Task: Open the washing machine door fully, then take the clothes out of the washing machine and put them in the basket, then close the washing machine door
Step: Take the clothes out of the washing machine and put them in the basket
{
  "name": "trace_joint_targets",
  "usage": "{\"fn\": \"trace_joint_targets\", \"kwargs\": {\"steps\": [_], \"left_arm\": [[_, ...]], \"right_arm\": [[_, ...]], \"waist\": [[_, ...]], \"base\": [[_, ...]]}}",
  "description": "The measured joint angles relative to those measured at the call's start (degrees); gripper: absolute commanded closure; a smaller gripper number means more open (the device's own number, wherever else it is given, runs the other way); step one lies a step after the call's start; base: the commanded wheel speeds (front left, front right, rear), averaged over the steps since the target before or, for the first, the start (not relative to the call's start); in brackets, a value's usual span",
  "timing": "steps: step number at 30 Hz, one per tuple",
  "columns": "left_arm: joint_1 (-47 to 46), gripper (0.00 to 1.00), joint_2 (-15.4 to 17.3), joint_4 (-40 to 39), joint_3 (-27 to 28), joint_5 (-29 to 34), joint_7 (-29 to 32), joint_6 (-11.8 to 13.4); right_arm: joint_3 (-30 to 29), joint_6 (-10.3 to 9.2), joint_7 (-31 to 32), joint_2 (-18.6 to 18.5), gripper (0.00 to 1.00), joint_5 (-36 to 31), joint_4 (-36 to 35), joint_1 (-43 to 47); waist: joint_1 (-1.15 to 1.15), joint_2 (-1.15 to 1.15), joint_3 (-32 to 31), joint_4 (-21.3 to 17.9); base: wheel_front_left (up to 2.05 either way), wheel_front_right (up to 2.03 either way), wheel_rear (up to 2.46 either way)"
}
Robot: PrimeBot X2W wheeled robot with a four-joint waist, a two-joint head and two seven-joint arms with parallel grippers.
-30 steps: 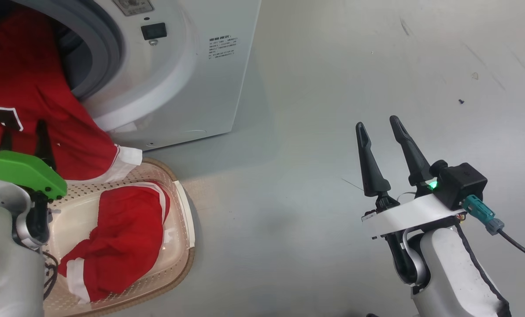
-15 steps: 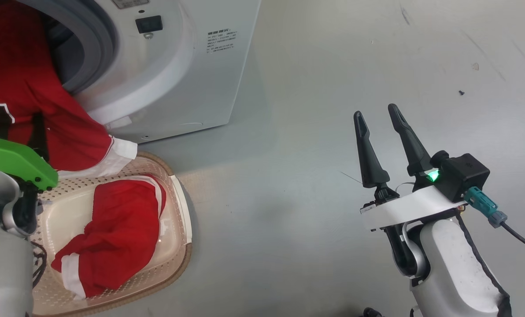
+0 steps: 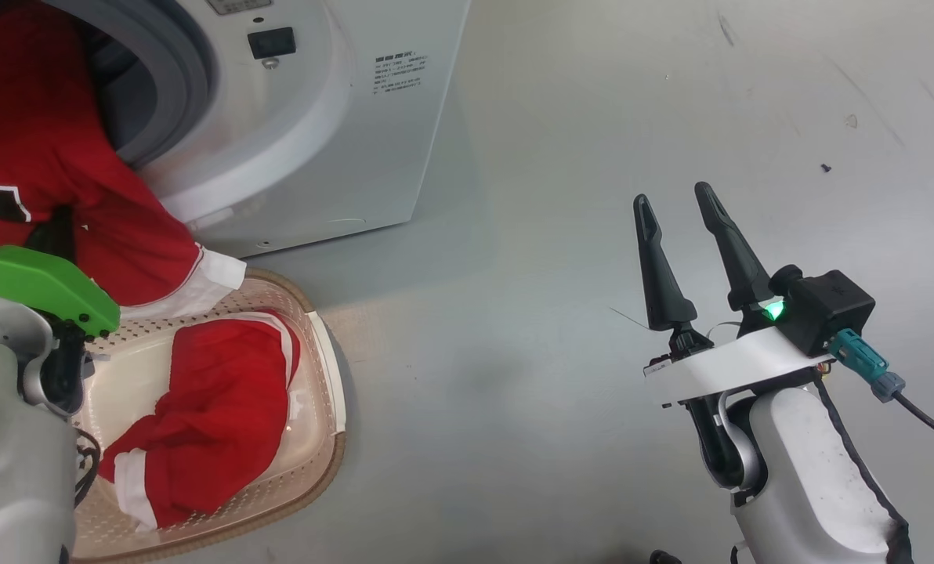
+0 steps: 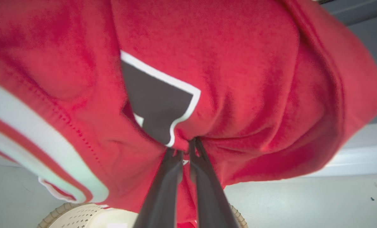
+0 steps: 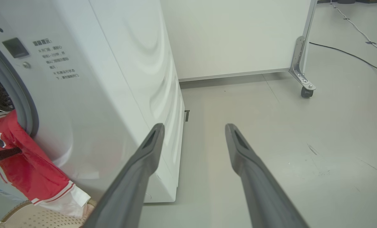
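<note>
Left fingers (image 4: 171, 177) pinch the clothes (image 4: 255, 79), clearest from the wrist.

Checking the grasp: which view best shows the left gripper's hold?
Left wrist view: the left gripper pinches a fold of the red garment, close up. Head view hides it partly behind the green cover; right wrist view shows it small, at the edge.

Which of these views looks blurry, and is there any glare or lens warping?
Left wrist view: the clothes sit so close that they look soft, as does the left gripper. Right wrist view: wide-angle bowing of the washing machine, with a faint sheen. Head view: sharp, soft shadow beside the basket.
</note>
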Motion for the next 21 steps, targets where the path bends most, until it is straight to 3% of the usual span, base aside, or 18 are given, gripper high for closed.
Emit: {"fn": "trace_joint_targets", "kwargs": {"steps": [21], "left_arm": [[-0.14,1.00,-0.87,3.31,-2.83,2.69,-10.05,-2.78]], "right_arm": [[-0.83,0.07,0.00,-0.02,0.00,-0.01,2.53,0.15]], "waist": [[0.00,0.00,-6.61,2.84]], "base": [[0.00,0.00,0.00]]}}
